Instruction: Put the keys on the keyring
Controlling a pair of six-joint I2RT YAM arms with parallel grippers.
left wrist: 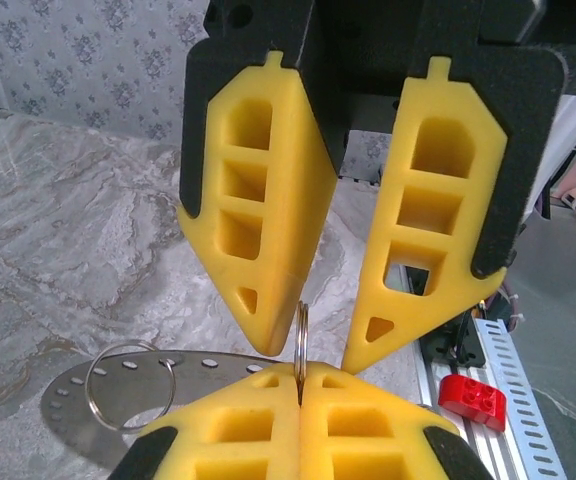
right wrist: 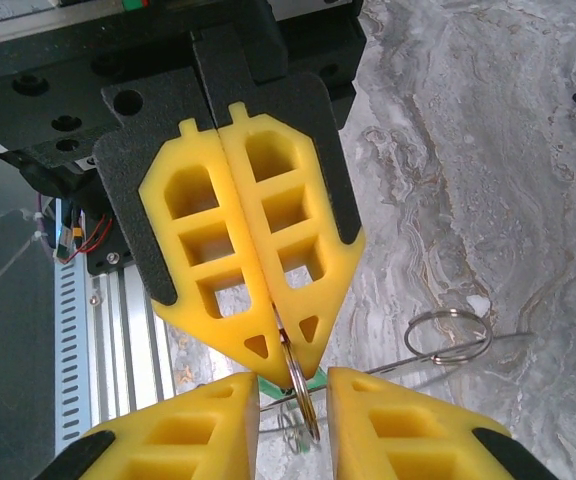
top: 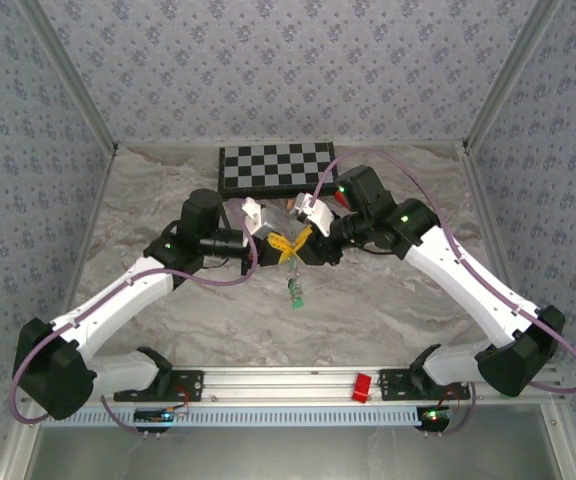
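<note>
Left wrist view: my left claw (left wrist: 300,385) is pressed together, pinching the keyring (left wrist: 300,335) edge-on at its tips. My right claw (right wrist: 293,395) stands spread astride that ring. The keys (top: 295,292) sit just near-side of both claws.

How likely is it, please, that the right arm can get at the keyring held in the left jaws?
Probably yes. The left jaws are shut on the keyring, which sticks out edge-on, and the open right jaws flank it, with nothing in the way.
</note>
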